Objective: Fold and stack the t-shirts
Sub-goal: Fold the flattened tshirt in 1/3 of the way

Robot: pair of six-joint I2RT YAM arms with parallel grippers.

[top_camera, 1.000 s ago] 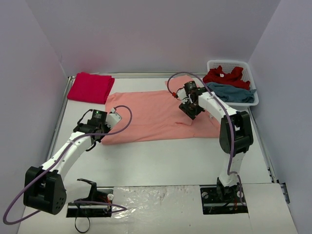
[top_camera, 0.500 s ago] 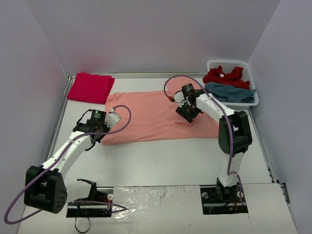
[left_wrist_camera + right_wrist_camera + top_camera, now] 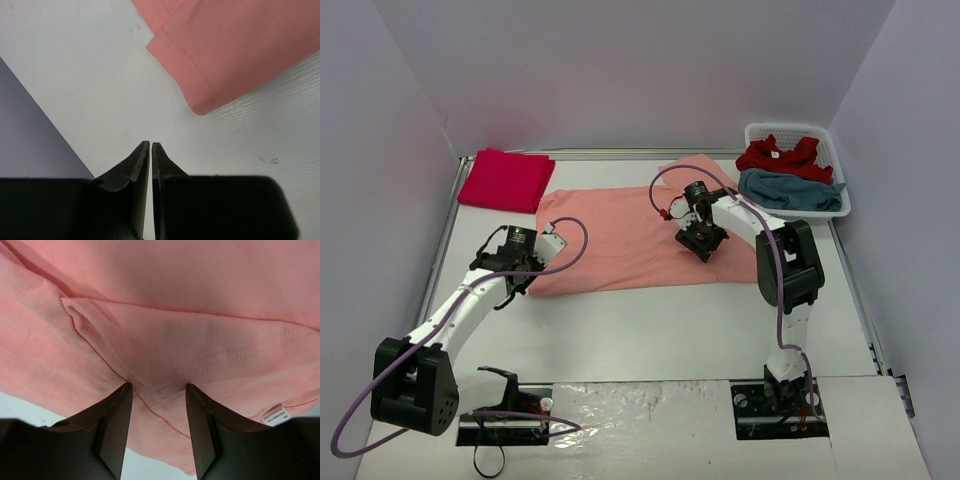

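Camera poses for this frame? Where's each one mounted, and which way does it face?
Top external: high behind the bases, looking down on the table; both arms show whole.
Left wrist: on the left arm, facing down at bare table and a corner of the salmon t-shirt; left gripper shut, empty.
Right wrist: close over the same shirt; right gripper open astride a fold.
Shared: the shirt appears in all three views.

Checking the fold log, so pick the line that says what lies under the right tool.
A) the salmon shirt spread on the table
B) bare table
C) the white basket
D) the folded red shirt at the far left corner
A: in the right wrist view the right tool has its fingers apart over a seamed fold of the salmon shirt, well away from the white basket.
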